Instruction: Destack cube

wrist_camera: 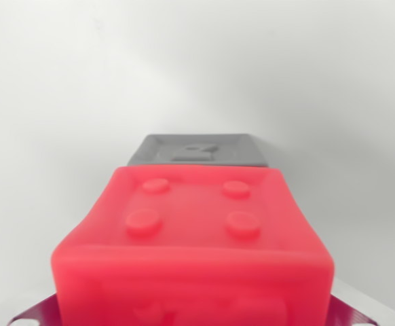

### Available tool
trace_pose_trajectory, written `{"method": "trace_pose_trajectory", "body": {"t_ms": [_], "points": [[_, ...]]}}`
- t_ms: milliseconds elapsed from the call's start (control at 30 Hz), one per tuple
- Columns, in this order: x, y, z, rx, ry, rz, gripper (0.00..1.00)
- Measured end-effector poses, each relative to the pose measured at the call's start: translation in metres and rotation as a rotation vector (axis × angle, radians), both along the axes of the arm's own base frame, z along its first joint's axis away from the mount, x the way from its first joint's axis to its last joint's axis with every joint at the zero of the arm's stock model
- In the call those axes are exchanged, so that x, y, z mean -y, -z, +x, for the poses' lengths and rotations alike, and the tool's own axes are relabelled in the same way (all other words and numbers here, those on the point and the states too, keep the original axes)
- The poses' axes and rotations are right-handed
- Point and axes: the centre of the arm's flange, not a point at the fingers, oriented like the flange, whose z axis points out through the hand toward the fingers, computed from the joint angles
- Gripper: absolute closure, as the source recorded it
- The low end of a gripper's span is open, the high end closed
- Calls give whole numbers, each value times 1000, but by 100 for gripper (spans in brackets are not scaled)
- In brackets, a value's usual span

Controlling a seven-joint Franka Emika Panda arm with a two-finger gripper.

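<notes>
A red cube (192, 238) with four round studs on its top fills the lower half of the wrist view, very close and slightly blurred. Behind it, farther off, lies a grey cube (201, 151) with a recessed top face; its near part is hidden by the red cube. Of my gripper (191, 318), only two dark metallic slivers show at the bottom corners. One finger (31, 316) is at the wrist view's left and the other at the right. They sit tight against the red cube's two sides, so the gripper looks shut on it.
A plain white surface (55, 136) and background surround both cubes. Nothing else shows.
</notes>
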Motion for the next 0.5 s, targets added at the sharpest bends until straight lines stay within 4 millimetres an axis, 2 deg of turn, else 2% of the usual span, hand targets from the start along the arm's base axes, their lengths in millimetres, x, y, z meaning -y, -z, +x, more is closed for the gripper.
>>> {"method": "trace_pose_trajectory", "body": {"t_ms": [500], "points": [[0, -35, 1, 3, 0, -1, 100]]}}
